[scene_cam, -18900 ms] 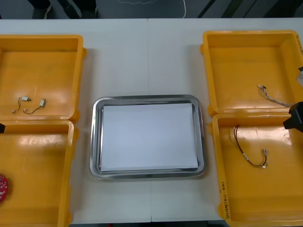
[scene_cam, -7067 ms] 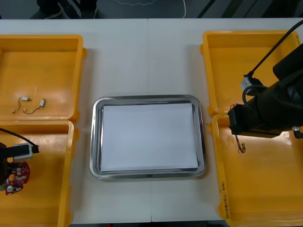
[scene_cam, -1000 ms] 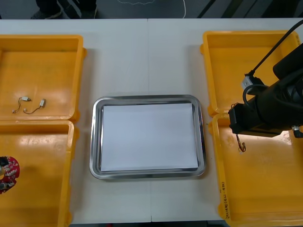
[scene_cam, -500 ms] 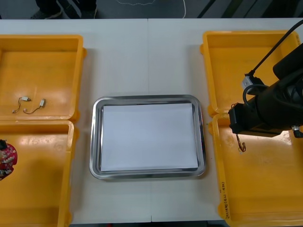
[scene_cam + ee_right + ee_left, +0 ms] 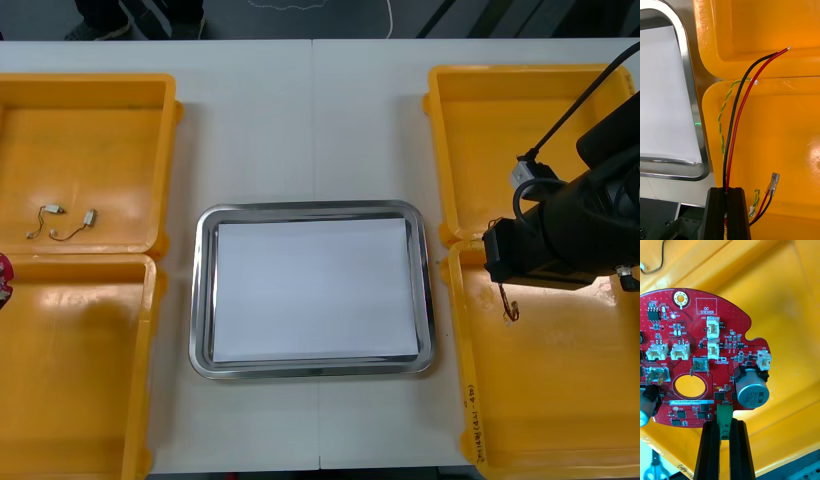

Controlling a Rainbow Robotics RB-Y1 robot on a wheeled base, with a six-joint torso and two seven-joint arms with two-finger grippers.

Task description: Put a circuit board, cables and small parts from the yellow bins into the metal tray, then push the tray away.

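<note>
The left tool, at nine o'clock from the metal tray, is clamped on the round red circuit board. The right tool, at three o'clock, pinches a black and red cable.

This looks like an electronics workshop: a plain light table carries a metal tray, yellow bins on both sides of it, loose cables left of it, and a red circuit board.
</note>
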